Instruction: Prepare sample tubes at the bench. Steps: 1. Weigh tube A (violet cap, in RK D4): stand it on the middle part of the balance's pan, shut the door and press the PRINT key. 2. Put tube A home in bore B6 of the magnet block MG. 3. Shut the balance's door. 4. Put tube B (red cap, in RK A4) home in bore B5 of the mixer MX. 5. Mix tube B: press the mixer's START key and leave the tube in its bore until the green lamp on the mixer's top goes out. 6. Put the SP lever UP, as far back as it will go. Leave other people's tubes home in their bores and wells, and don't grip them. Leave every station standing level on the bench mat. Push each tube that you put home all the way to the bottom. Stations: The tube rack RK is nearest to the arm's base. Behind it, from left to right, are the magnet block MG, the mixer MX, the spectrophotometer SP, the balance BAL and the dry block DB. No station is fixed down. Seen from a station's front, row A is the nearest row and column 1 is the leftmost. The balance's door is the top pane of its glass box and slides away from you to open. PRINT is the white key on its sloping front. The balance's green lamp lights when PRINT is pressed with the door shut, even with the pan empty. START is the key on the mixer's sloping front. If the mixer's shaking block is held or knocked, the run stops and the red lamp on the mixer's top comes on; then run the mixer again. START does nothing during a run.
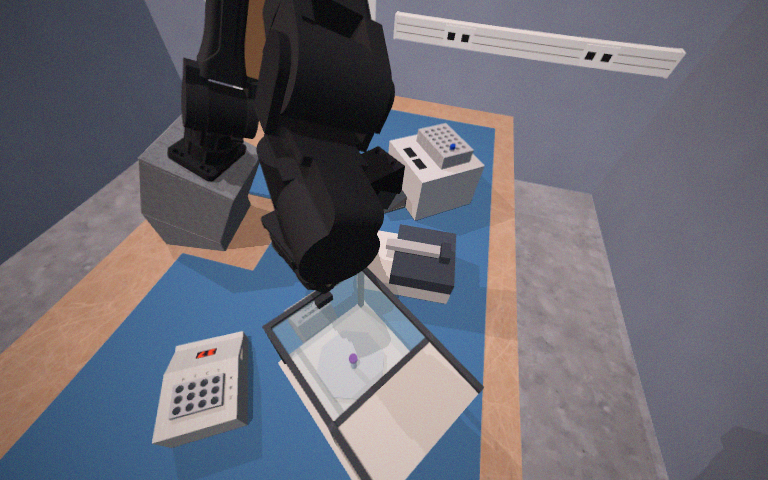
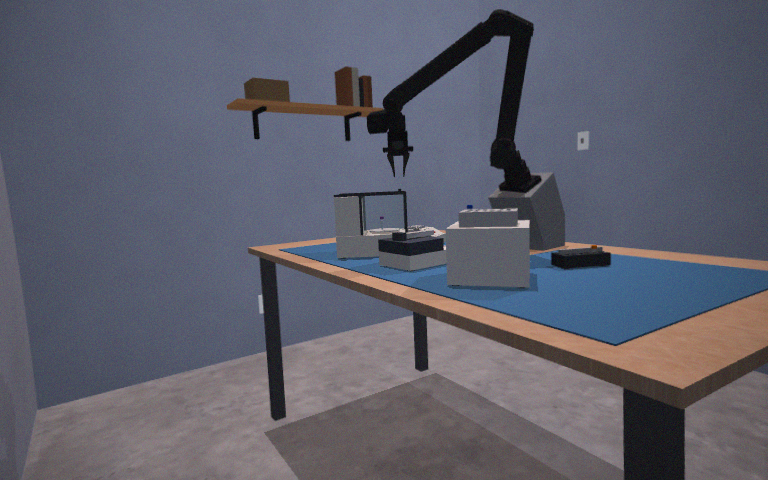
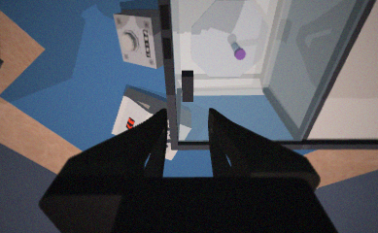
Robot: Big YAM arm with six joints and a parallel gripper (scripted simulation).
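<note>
In the exterior view we find the gripper [image 2: 399, 176] [image 3: 188, 116] at upper centre, its fingers parted moderately with nothing between them, above the balance [image 1: 340, 423] [image 2: 343, 226]. We note the dark door handle [image 1: 323, 299] [image 3: 188, 86] near the box's front edge. Tube A [image 1: 352, 359] [image 2: 381, 220] [image 3: 236, 49], violet-capped, stands upright on the pan, lower centre of the top view. We record the dry block [image 1: 198, 416] at lower left and the mixer [image 1: 444, 193] [image 2: 488, 255] at upper right.

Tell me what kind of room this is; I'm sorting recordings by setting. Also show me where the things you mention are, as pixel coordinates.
Probably a laboratory: a glass-boxed balance [image 1: 452, 364] [image 2: 357, 246], a capped sample tube [image 1: 352, 359] [image 2: 381, 218] [image 3: 239, 53] on its pan, and a dry block [image 1: 234, 410] with rows of wells.
</note>
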